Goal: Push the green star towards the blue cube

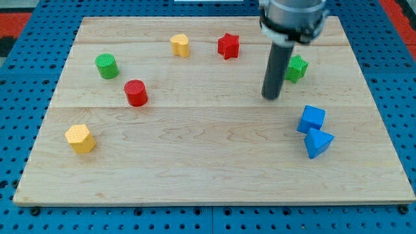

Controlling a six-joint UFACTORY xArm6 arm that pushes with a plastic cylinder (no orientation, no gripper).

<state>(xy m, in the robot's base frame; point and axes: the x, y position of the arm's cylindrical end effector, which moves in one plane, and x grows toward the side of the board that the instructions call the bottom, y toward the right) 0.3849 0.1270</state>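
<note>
The green star point(298, 67) lies on the wooden board near the view's upper right, partly hidden behind my rod. The blue cube point(312, 119) sits below it at the right, touching a blue triangular block point(318, 142) just beneath. My tip point(270, 97) rests on the board to the left of and slightly below the green star, close to it, and up-left of the blue cube.
A red star point(228, 46) and a yellow block point(181, 45) lie near the view's top centre. A green cylinder point(106, 66) and a red cylinder point(136, 93) are at the left. A yellow hexagonal block point(80, 138) is at the lower left. The wooden board point(195, 169) ends at blue pegboard.
</note>
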